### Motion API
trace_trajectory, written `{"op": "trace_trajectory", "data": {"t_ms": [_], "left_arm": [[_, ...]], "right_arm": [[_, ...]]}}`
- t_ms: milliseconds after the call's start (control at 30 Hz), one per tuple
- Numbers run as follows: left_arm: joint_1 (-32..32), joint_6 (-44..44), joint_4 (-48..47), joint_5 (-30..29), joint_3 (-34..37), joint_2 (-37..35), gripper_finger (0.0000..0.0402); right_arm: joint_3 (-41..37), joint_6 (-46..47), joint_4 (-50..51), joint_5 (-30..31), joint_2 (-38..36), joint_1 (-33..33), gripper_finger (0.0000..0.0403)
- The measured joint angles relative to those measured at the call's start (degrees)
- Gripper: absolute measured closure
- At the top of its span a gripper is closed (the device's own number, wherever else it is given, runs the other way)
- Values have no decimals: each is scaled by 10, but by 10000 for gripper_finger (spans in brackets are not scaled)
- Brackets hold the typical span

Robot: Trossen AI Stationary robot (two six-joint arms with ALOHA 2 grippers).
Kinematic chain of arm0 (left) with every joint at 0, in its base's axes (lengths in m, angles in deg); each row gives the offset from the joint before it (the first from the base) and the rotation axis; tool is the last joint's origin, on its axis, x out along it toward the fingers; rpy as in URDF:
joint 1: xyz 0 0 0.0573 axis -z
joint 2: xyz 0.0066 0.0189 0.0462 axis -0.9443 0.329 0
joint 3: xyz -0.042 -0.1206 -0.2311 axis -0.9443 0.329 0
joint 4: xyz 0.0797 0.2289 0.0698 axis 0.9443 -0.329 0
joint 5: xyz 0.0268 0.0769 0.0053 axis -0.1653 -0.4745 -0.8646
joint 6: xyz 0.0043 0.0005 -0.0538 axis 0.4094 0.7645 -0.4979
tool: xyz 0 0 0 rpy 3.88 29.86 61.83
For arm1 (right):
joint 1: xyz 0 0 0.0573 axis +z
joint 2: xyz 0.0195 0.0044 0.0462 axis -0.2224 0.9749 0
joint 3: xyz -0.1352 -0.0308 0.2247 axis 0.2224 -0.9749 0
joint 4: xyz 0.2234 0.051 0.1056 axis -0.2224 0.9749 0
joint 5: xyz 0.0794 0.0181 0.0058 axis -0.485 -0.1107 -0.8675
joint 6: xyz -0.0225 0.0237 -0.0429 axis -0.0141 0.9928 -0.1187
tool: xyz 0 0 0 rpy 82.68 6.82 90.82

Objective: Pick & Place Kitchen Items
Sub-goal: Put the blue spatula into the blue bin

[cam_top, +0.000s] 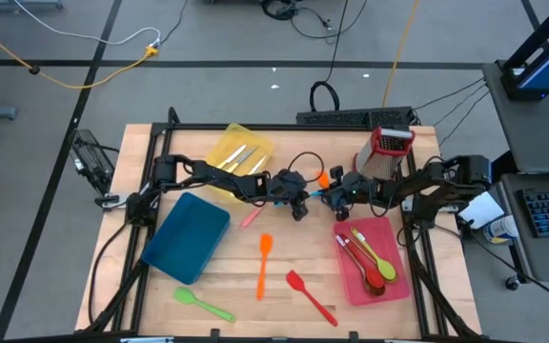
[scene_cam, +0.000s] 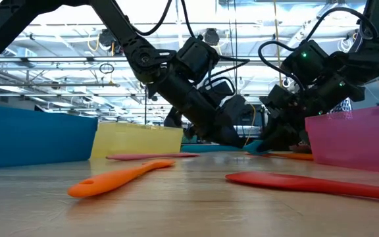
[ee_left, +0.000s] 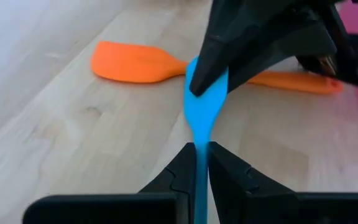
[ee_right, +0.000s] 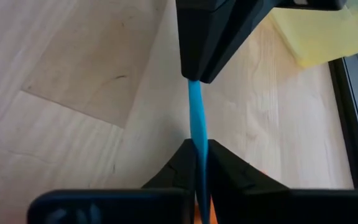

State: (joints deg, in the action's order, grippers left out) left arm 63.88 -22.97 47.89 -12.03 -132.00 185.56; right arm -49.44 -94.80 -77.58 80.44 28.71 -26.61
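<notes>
Both arms meet over the middle of the table, and a slim blue plastic spatula (ee_left: 199, 118) hangs between them. The left gripper (ee_left: 197, 163) has its fingers pinched tight on the narrow neck, and the right gripper (ee_right: 198, 160) is clamped just as tightly on the broader blade end, so the spatula bridges the short gap between the two. It looks like a hand-over, I'd guess.

The spatula should be very light, and thin enough to flex or twist if the arms pull against each other. The smooth plastic could slide in a pinch, so the flat face of the blade seems the safest hold, as the right gripper has it now.

Just beyond the left gripper's fingers an orange spatula-shaped utensil (ee_left: 135, 62) lies flat on the wooden tabletop (ee_left: 61, 137). A corner of a yellow flat tray (ee_right: 328, 34) shows past the right gripper.

From overhead the blue spatula is almost lost among dark links and cables. From table height the grippers hide most of it, and I cannot tell whether it touches the wood.
</notes>
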Motion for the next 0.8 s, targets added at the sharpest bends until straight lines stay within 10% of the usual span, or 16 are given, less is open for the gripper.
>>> {"op": "trace_trajectory", "data": {"t_ms": [533, 800], "left_arm": [[1, 70, -24, -31, 0, 1, 268], [2, 67, -23, -34, 0, 1, 360]], "right_arm": [[1, 0, -5, 0, 0, 0, 385], [1, 5, -4, 1, 0, 0, 377]]}}
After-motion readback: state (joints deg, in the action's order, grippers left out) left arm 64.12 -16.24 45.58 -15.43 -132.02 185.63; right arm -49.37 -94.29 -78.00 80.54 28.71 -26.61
